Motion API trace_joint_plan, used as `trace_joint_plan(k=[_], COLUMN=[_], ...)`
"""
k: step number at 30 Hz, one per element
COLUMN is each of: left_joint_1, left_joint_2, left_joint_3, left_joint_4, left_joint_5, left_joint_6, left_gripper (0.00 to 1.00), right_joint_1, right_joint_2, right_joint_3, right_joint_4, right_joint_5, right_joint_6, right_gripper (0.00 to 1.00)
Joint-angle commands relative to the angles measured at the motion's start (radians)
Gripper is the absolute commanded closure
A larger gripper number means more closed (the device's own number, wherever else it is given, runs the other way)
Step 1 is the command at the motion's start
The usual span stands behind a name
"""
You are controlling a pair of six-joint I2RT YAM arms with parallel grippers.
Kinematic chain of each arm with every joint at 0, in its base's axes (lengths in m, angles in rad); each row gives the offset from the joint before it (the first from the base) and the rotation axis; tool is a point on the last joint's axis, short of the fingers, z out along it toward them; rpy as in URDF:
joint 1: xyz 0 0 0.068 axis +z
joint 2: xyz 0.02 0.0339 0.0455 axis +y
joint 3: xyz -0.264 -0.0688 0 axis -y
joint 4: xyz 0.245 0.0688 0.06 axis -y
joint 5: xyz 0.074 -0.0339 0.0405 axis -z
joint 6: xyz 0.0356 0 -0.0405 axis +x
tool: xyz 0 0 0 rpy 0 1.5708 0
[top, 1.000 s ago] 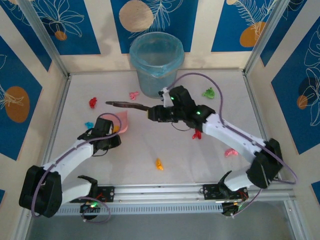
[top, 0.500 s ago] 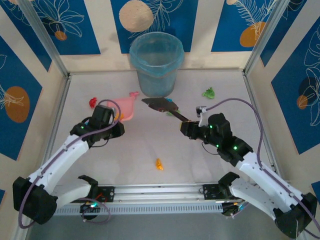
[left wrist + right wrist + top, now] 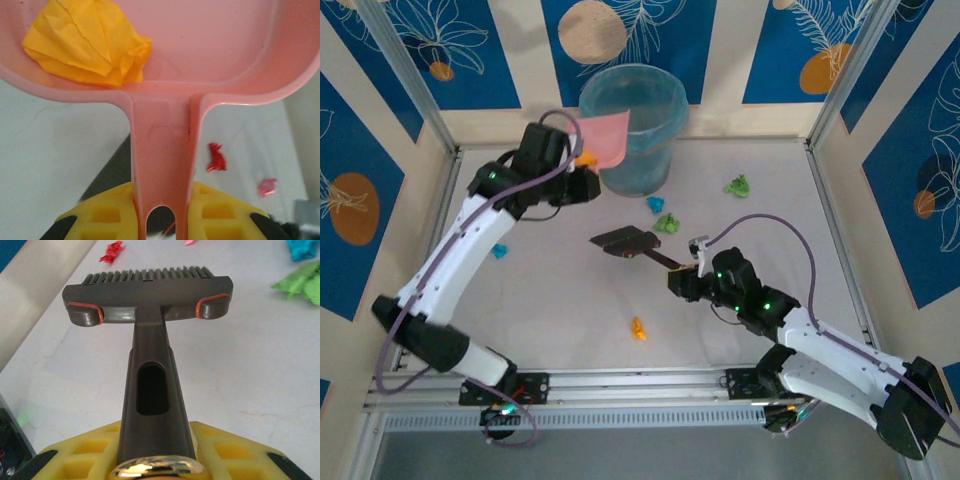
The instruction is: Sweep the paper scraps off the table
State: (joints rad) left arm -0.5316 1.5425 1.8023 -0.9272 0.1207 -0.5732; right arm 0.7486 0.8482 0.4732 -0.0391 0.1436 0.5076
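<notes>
My left gripper [image 3: 572, 172] [image 3: 161, 212] is shut on the handle of a pink dustpan [image 3: 606, 138] [image 3: 165, 45], held up by the bucket's rim. An orange scrap [image 3: 87, 42] lies in the pan. My right gripper [image 3: 686, 279] [image 3: 155, 450] is shut on a dark brush [image 3: 626, 242] [image 3: 148, 295], its head low over the table [image 3: 570, 320]. Paper scraps on the table: green [image 3: 738, 185], green [image 3: 667, 223] [image 3: 302, 284], cyan [image 3: 655, 204] [image 3: 301, 249], cyan [image 3: 499, 250], orange [image 3: 638, 328]. Below the pan lie a red scrap [image 3: 216, 158] and a pink one [image 3: 266, 186].
A translucent blue bucket [image 3: 635, 110] stands at the back centre of the table. Aluminium rails [image 3: 630, 382] edge the table, and patterned walls close three sides. More red [image 3: 112, 252] and pink [image 3: 189, 242] scraps lie beyond the brush head.
The left arm has lifted the dustpan off the table and up to the bucket's rim. The right arm has pulled the brush back toward the middle of the table.
</notes>
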Motion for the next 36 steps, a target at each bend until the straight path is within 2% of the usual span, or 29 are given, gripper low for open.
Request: trace_joint_plan(k=[1,3,7,9,10,14,18,25,29,32,36], left_joint_1=[-0.013,-0.013,-0.006,0.007,0.013,0.033,0.043,0.064,0.08,0.079,0.079], left_joint_2=[0.131,0.252,0.495,0.601,0.627,0.713,0.749,0.716,0.715,0.679,0.629], left_joint_3=[0.21,0.387,0.745,0.871,0.881,0.879,0.862,0.612,0.586,0.456,0.33], left_joint_4=[-0.038,-0.068,-0.062,0.026,0.097,0.409,0.567,1.047,1.168,1.328,1.445], left_joint_5=[0.088,0.113,0.263,0.356,0.395,0.48,0.454,0.424,0.421,0.38,0.346], left_joint_6=[-0.01,-0.032,-0.136,-0.259,-0.326,-0.603,-0.742,-1.066,-1.157,-1.239,-1.286], left_gripper=[1.0,1.0,1.0,1.0,1.0,1.0,1.0,1.0,1.0,1.0,1.0], right_joint_1=[0.019,0.023,0.025,0.024,0.024,0.026,0.026,0.026,0.026,0.026,0.026], right_joint_2=[0.008,0.01,0.013,0.017,0.019,0.025,0.028,0.036,0.05,0.064,0.077], right_joint_3=[-0.011,-0.015,-0.026,-0.031,-0.033,-0.032,-0.033,-0.031,-0.025,-0.021,-0.017], right_joint_4=[0.125,0.135,0.145,0.153,0.154,0.156,0.16,0.159,0.155,0.154,0.154], right_joint_5=[0.03,0.033,0.044,0.044,0.042,0.046,0.043,0.045,0.048,0.048,0.049], right_joint_6=[-0.053,-0.054,-0.052,-0.053,-0.055,-0.062,-0.065,-0.075,-0.081,-0.083,-0.085], right_gripper=[1.0,1.0,1.0,1.0,1.0,1.0,1.0,1.0,1.0,1.0,1.0])
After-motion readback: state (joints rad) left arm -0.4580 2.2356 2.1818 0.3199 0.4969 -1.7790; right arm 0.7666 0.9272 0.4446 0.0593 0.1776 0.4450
